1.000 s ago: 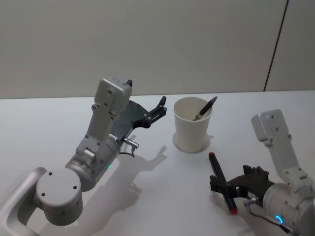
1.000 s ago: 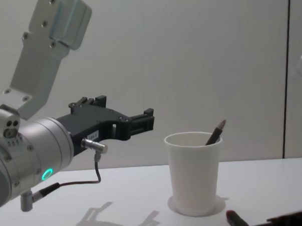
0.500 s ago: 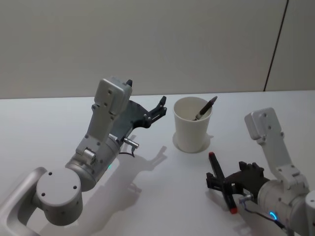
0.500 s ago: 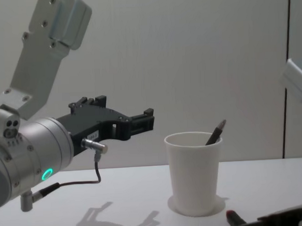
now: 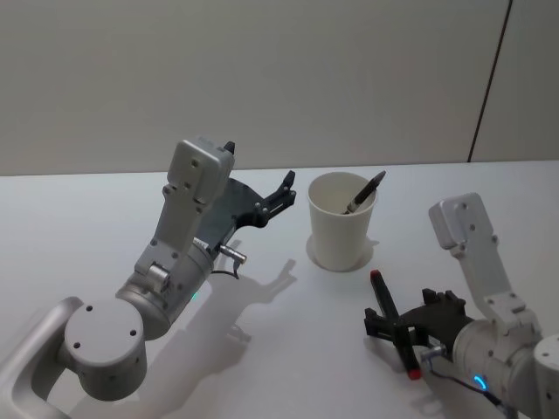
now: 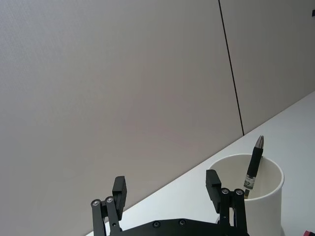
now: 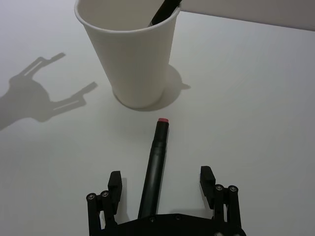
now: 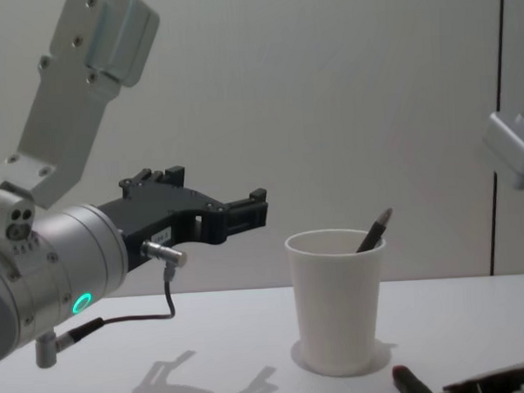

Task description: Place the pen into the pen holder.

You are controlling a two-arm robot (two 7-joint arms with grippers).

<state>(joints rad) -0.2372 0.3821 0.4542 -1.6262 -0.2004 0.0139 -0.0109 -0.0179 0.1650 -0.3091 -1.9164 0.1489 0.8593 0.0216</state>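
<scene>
Right gripper (image 7: pixel 161 178) sits low over the white table (image 5: pixel 79 218) with its jaws spread wide, straddling a black pen with a red end cap (image 5: pixel 383 298). That pen lies flat on the tabletop between the fingers, with a gap on either side. Its red end points toward the plain white tapered paper cup (image 5: pixel 341 231), which stands upright near it but apart. A second dark pen with a silvery tip (image 5: pixel 362 194) leans inside the cup against its rim. Left gripper (image 6: pixel 166 184) hangs raised above the table beside the cup, fingers parted and holding nothing.
</scene>
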